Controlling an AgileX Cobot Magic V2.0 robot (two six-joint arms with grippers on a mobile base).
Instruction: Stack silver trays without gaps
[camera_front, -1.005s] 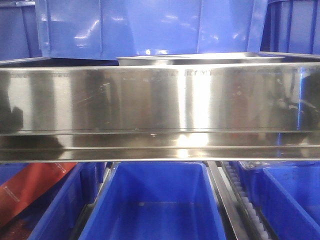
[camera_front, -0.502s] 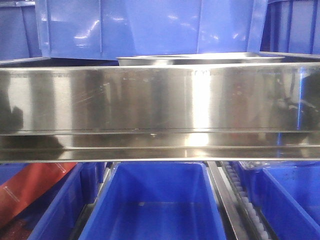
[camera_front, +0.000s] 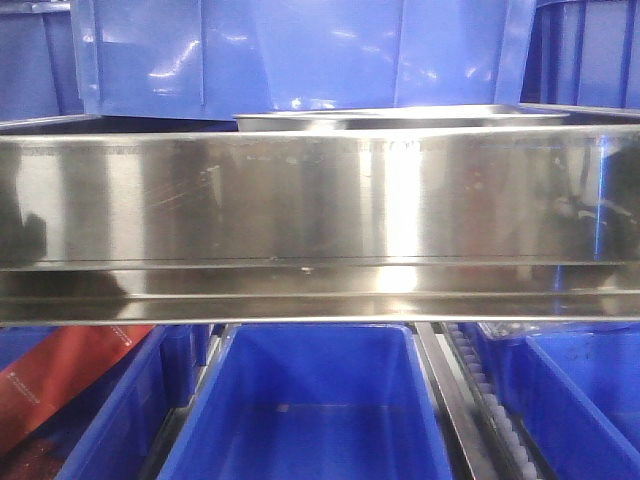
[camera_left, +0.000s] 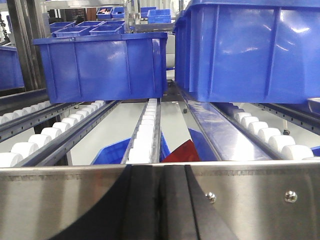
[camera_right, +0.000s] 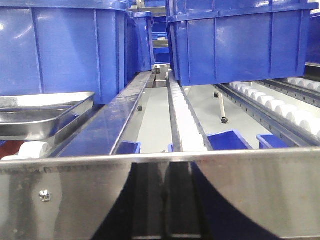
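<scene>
Nothing moved since a second ago. Neither left gripper nor right gripper in frame, only dark shapes mirrored in steel rail (camera_front: 320, 200) in wrist views, so opening and hold cannot be told. Silver tray (camera_front: 400, 117) sits level on roller lane (camera_right: 30, 149) at lane's front edge, just behind rail; visible rim parallel to rail, long axis unclear. Upper blue bin (camera_front: 300, 50) stands close behind tray. Rail crosses in front and hides tray's wall. Lower blue bin (camera_front: 310, 400) and red carton (camera_front: 60, 380) lie below.
</scene>
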